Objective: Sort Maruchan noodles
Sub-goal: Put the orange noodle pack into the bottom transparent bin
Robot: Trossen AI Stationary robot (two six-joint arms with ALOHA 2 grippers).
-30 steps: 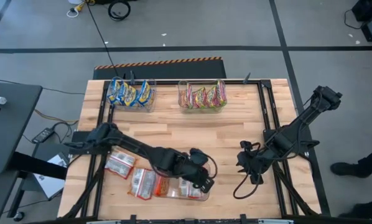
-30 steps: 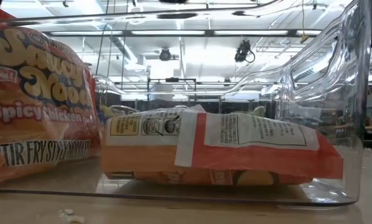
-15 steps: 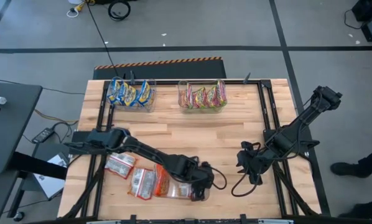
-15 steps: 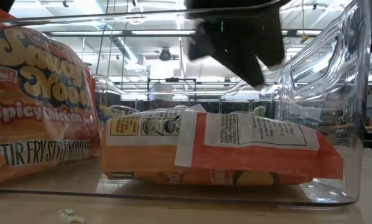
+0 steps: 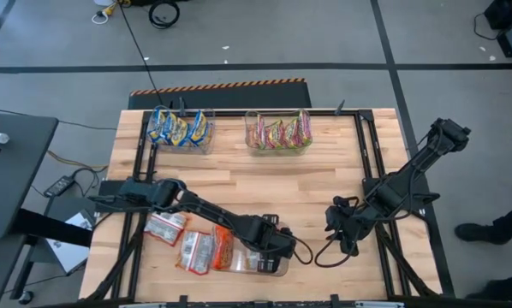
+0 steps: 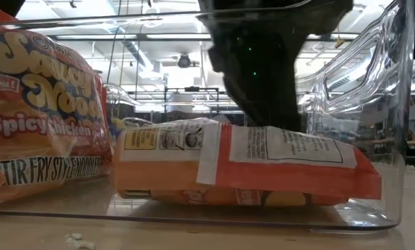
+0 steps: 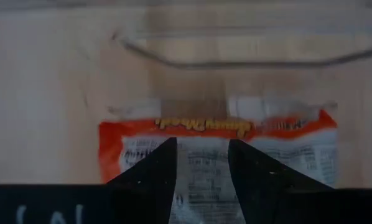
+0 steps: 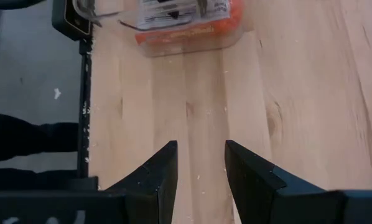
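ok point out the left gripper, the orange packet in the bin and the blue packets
left gripper [image 7: 201, 163]: left wrist view, gap between its fingertips
orange packet [image 6: 291, 173]: low view, its orange edge
blue packets [image 5: 181, 128]: high view, middle of the row

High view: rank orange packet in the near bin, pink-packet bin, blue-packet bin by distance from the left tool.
1. Orange packet, in the clear near-edge bin, directly under the left tool.
2. Pink-packet bin, far edge, centre.
3. Blue-packet bin, far edge, left.
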